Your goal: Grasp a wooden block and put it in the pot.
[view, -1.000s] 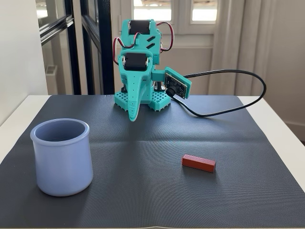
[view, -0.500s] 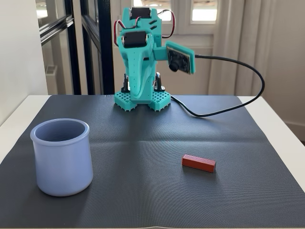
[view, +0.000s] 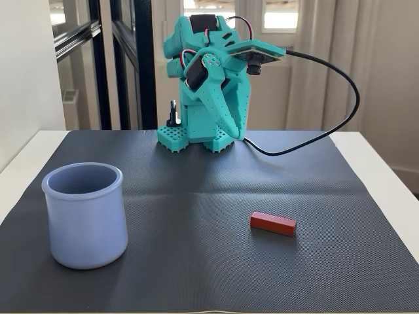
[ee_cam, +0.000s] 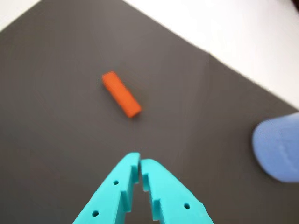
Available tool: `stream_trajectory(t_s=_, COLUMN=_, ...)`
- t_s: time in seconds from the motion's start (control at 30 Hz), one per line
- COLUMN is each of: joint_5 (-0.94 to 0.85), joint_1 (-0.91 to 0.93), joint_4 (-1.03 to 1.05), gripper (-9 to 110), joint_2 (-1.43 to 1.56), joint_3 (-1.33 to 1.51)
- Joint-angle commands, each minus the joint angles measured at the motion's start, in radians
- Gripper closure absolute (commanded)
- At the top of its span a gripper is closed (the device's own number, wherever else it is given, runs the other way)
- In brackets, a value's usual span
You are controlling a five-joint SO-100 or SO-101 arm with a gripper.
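The wooden block is a small red-brown bar lying flat on the dark mat, and in the fixed view it sits right of centre. The lavender-blue pot stands upright at the mat's front left; the wrist view shows only part of it, blurred, at the right edge. My teal gripper is shut and empty, with its tips together above the mat, short of the block. In the fixed view the arm is folded at the back of the mat with the gripper pointing down, far from both the block and the pot.
A dark textured mat covers a white table. The arm's teal base stands at the mat's back edge, and a black cable loops to its right. Windows and a wall lie behind.
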Motion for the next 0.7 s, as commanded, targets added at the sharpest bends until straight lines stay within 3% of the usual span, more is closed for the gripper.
stream_trajectory(t_s=0.0, joint_5=0.100, joint_1=-0.011, joint_4=0.002, gripper=101, joint_2=0.002, joint_3=0.005)
stream_trajectory(t_s=0.33, joint_5=-0.163, joint_1=-0.011, joint_4=-0.049, gripper=101, joint_2=-0.054, joint_3=0.009)
stream_trajectory(t_s=0.67, joint_5=-0.407, joint_1=-0.015, joint_4=-0.055, gripper=101, joint_2=-0.635, joint_3=-0.357)
